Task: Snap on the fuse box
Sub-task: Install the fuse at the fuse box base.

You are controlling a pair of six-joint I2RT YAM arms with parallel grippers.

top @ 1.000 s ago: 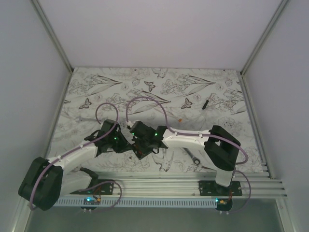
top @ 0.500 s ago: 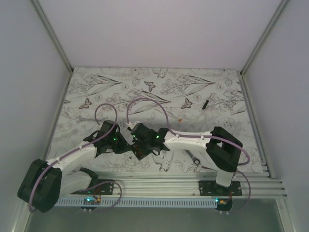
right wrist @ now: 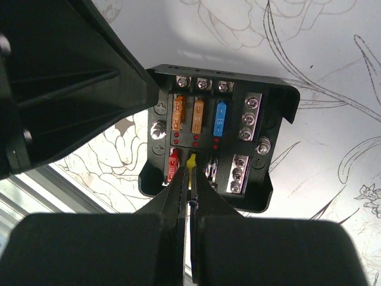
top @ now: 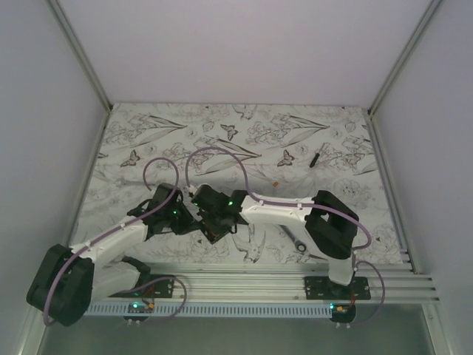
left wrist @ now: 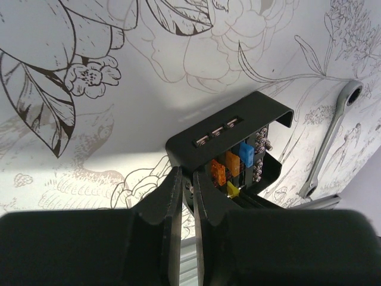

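Facing open side up, fuse box [right wrist: 217,146]; left gripper [left wrist: 183,179] clamped on edge.

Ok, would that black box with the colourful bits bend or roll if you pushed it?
Probably stiff: the fuse box has straight, hard-looking plastic walls. It likely won't roll, being square with flat sides. Its small fuses look delicate, so rough pushing might loosen them.

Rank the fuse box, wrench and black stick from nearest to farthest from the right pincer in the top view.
1. fuse box, under the right pincer
2. wrench, right, by the near edge
3. stick, far right
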